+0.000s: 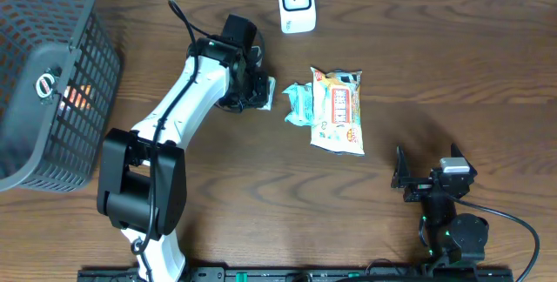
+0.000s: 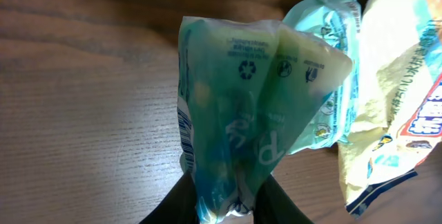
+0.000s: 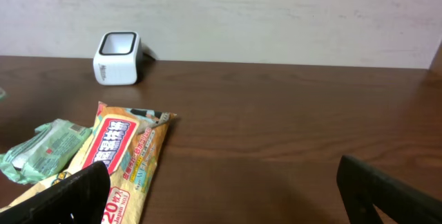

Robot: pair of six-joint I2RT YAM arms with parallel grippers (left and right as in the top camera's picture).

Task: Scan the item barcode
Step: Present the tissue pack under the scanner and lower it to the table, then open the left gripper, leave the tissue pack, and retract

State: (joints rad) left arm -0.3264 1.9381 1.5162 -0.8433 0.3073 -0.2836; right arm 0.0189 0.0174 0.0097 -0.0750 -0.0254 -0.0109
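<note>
My left gripper (image 2: 224,207) is shut on a translucent teal packet (image 2: 255,106), one dark finger pressing on each side of its lower end. Blue bars are printed along the packet's left edge (image 2: 184,124). From overhead, the left gripper (image 1: 261,90) sits left of centre with the packet (image 1: 269,92) poking out to its right. The white scanner (image 1: 296,3) stands at the table's back edge, beyond the gripper and to its right, and it shows again as the scanner (image 3: 117,58) in the right wrist view. My right gripper (image 3: 224,196) is open wide and empty, near the front right (image 1: 426,176).
A second teal packet (image 1: 300,104) and a yellow wet-wipes pack (image 1: 339,112) lie side by side just right of the left gripper. A grey plastic basket (image 1: 52,82) with items inside fills the far left. The wall runs behind the scanner.
</note>
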